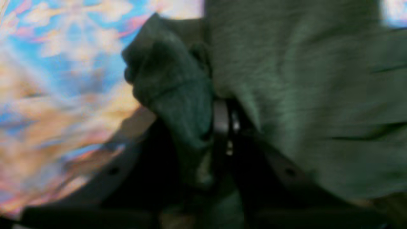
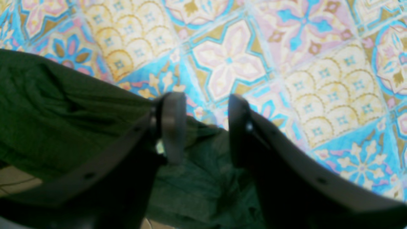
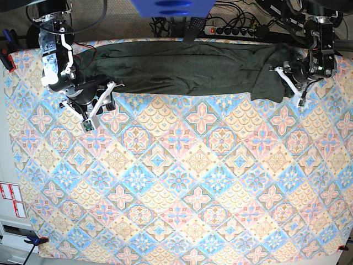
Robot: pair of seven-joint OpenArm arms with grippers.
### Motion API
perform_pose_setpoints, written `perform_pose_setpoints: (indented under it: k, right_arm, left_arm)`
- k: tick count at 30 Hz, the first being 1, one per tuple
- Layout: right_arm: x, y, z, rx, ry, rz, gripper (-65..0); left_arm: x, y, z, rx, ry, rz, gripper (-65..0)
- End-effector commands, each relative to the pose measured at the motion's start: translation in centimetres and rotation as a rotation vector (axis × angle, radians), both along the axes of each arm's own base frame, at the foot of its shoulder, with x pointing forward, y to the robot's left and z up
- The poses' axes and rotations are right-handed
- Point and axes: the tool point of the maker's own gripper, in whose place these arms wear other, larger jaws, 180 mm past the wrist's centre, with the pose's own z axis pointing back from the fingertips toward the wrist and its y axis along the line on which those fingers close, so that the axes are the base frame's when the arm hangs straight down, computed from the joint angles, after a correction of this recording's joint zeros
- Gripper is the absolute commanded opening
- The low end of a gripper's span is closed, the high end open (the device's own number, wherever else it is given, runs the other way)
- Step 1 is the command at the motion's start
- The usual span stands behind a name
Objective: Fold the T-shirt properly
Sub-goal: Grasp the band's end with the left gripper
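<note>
The dark olive-green T-shirt (image 3: 187, 69) lies bunched in a long band along the far edge of the table, with one end hanging down at the right (image 3: 267, 85). My left gripper (image 3: 290, 85) is shut on that right end; in the left wrist view the fabric (image 1: 286, 95) drapes over the closed gripper (image 1: 224, 124). My right gripper (image 3: 101, 106) is open at the shirt's left end. In the right wrist view its fingers (image 2: 173, 127) stand apart above the patterned cloth, with shirt fabric (image 2: 63, 114) to the left and below between them.
A colourful tile-patterned cloth (image 3: 176, 182) covers the table. A power strip and cables (image 3: 231, 30) lie behind the far edge. A blue object (image 3: 171, 6) sits at the top centre. A red clamp (image 3: 5, 56) holds the cloth at the far left.
</note>
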Motion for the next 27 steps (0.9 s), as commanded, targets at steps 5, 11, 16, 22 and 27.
perform_pose_setpoints:
  k: [5, 11, 16, 22, 27]
  right_arm:
    - [0.8, -0.2, 1.0, -0.001, -0.04, 0.001, -42.6]
    - [0.8, -0.3, 1.0, -0.002, -0.041, -0.002, -42.6]
    - [0.8, -0.3, 1.0, -0.002, -0.041, -0.002, -42.6]
    - [0.8, -0.3, 1.0, -0.002, -0.041, -0.002, -42.6]
    - [0.8, -0.5, 1.0, -0.006, -0.041, -0.003, -42.6]
  left_arm:
    - [1.4, 3.1, 2.5, 0.01, -0.096, 0.117, -65.0]
    - [2.6, 7.1, 4.6, 0.056, -0.168, 0.226, -65.0]
    - [2.8, 9.7, 5.9, 0.084, -0.209, 0.296, -65.0]
    - [2.7, 9.6, 5.9, 0.079, -0.208, 0.301, -65.0]
    - [2.8, 5.2, 6.9, 0.04, -0.254, 0.23, -65.0]
